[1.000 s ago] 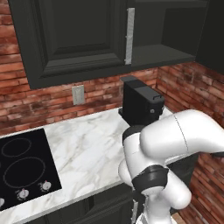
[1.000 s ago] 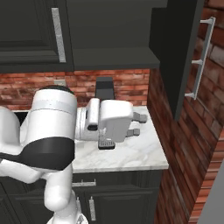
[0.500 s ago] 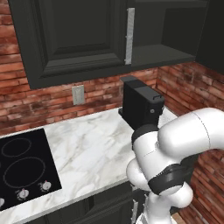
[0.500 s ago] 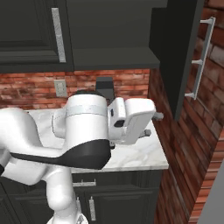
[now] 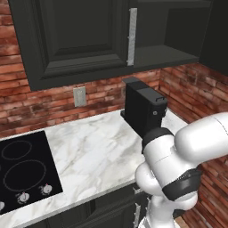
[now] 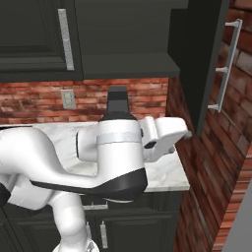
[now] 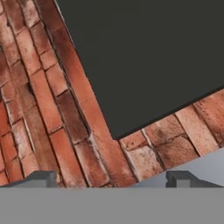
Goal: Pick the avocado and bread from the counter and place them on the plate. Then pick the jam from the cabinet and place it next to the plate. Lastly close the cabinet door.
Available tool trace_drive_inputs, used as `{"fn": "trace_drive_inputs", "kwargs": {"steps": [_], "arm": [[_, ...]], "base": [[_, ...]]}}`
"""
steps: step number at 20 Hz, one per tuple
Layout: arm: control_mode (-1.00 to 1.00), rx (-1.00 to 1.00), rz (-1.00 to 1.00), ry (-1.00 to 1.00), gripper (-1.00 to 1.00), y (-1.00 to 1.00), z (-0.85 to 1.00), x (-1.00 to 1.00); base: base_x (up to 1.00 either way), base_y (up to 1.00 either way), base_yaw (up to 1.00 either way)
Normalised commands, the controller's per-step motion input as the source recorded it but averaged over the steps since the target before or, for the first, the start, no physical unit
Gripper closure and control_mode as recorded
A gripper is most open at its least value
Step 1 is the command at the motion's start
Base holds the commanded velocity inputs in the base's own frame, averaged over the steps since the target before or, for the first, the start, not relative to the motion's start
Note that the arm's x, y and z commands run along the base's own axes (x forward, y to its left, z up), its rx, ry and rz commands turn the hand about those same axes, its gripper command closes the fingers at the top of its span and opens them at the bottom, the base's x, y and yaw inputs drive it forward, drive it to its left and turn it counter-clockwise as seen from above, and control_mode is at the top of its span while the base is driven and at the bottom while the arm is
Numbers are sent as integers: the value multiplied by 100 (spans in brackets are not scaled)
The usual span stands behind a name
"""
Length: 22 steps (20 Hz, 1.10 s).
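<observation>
so the white franka arm with dark joints is folded over the right end of the white-grey veined marble counter, hand turned toward the red brick side wall under the swung-out tall dark charcoal cabinet door with its long silver bar handle. the door stands wide, sticking out past the counter's right end, which fits the last step: jam out, then close it. the dark charcoal wall cabinet shows a bare shelf in the open bay; no dark red jam jar visible inside from these angles, and the avocado, bread and plate are outside what the cameras cover, so can't say where they sit or how far the task is. looks like the arm is lining up on the door, just a guess.

gripper: in the hand view the two small dark finger tips sit far apart at the bottom, jaws spread about as wide as they go, nothing between them, nothing touched. ahead of them just angled brick and a flat dark panel, likely the door's face or underside, can't tell which.

other stuff: black boxy coffee machine at the back of the counter, black glass cooktop with ring marks far left, grey wall outlet on the brick backsplash.
</observation>
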Motion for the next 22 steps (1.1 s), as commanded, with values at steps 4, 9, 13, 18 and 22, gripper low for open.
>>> {"fn": "trace_drive_inputs", "kwargs": {"steps": [4,9,13,18,22], "arm": [[-100,45,37,6,-100,-4,99,-46],[-100,44,35,7,-100,-16,100,-67],[-100,41,31,9,-100,-27,100,-83],[-100,42,30,7,-100,-34,100,-37],[-100,46,37,12,-100,-39,97,0]], "base": [[0,0,0],[0,0,0],[0,0,0],[0,0,0],[0,0,0]]}}
